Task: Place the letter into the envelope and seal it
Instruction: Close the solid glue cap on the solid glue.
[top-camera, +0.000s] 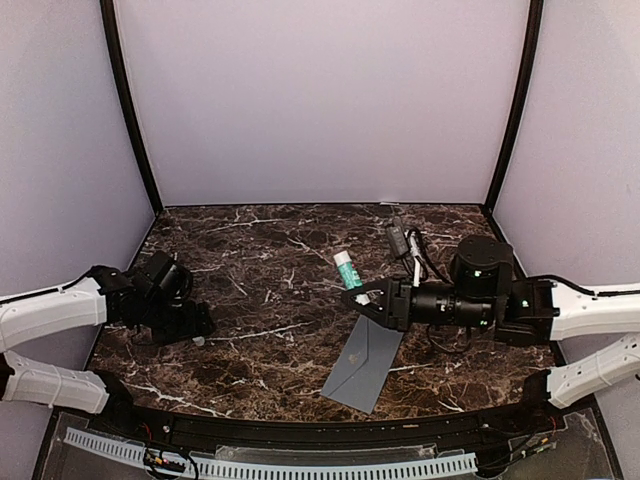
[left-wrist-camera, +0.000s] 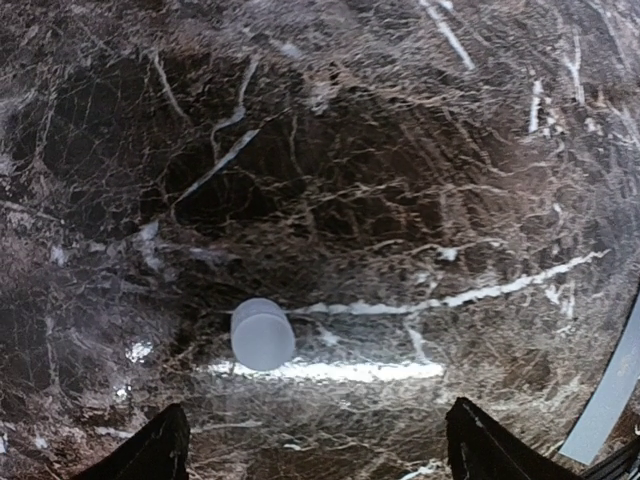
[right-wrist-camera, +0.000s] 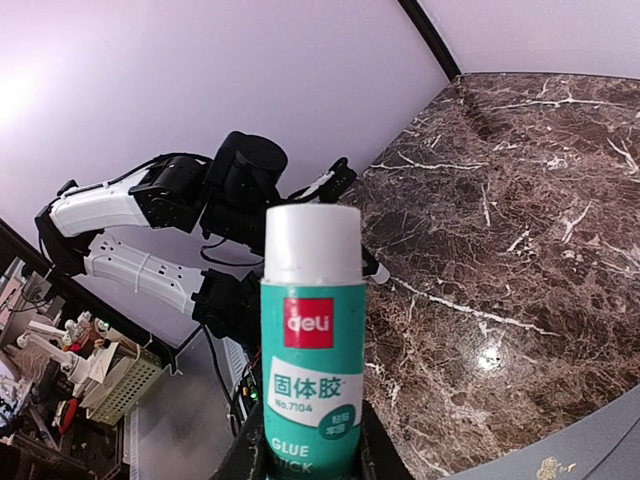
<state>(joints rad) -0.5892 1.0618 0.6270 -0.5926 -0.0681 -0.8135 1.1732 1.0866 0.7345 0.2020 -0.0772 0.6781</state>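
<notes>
The grey-blue envelope (top-camera: 365, 365) lies flat on the marble table near the front, closed and tilted. Its edge shows in the left wrist view (left-wrist-camera: 608, 392) and its corner in the right wrist view (right-wrist-camera: 570, 452). The cream letter is not in view. My right gripper (top-camera: 358, 298) is shut on a green and white glue stick (top-camera: 347, 270), held above the envelope's far end; it stands upright between the jaws (right-wrist-camera: 312, 340). My left gripper (top-camera: 203, 325) is open and empty at the left, low over the table (left-wrist-camera: 320, 445).
A small white round cap (left-wrist-camera: 262, 334) lies on the table just ahead of my left fingers, also seen from above (top-camera: 198, 340). A black cable (top-camera: 398, 240) is attached to the right arm's wrist. Lilac walls enclose the table.
</notes>
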